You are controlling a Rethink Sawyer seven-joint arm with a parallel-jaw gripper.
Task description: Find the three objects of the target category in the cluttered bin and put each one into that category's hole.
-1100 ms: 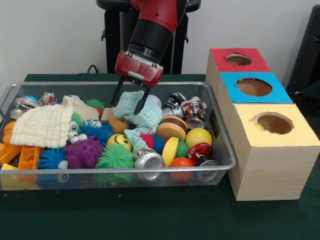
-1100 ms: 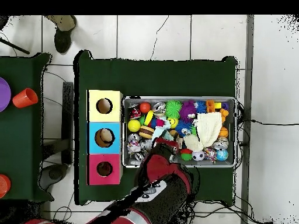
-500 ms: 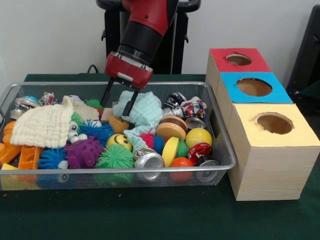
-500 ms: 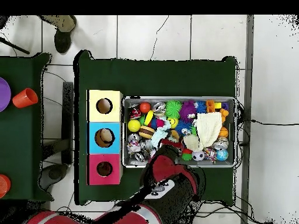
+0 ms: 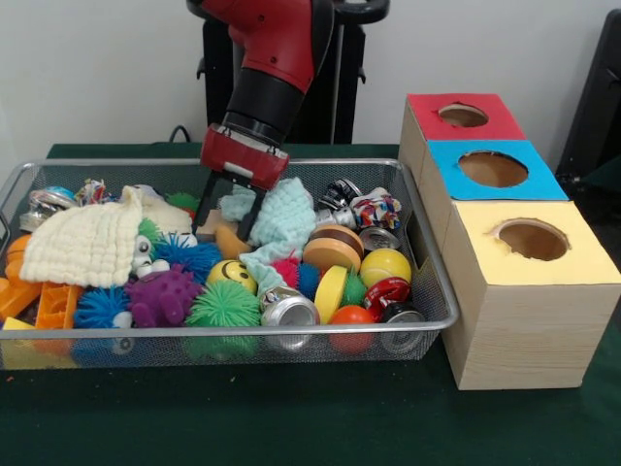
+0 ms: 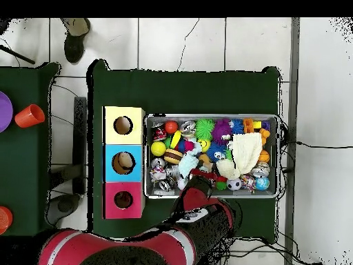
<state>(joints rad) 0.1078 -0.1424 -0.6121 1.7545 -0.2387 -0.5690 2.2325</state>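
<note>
My gripper (image 5: 225,221) hangs open over the middle of the wire bin (image 5: 194,335). Its fingers (image 5: 207,206) straddle the left edge of a teal cloth (image 5: 286,218) and an orange toy (image 5: 229,241). Nothing is held. A cream knitted cloth (image 5: 85,243) lies at the bin's left. Three boxes stand to the right of the bin, each with a hole: red (image 5: 464,116), blue (image 5: 493,168) and yellow (image 5: 532,240). In the overhead view the arm (image 6: 200,210) covers the gripper; the teal cloth (image 6: 189,163) and cream cloth (image 6: 245,148) show.
The bin is packed with spiky balls (image 5: 163,296), a smiley ball (image 5: 231,275), a yellow ball (image 5: 385,265), crushed cans (image 5: 288,311) and orange plastic pieces (image 5: 53,306). The bin rim (image 6: 210,116) sits close against the boxes (image 6: 123,161). An orange cup (image 6: 29,115) stands on a side table.
The gripper has moved left off the middle of the teal cloth and dipped lower. The cloth stayed in the bin, but its top shifted right.
</note>
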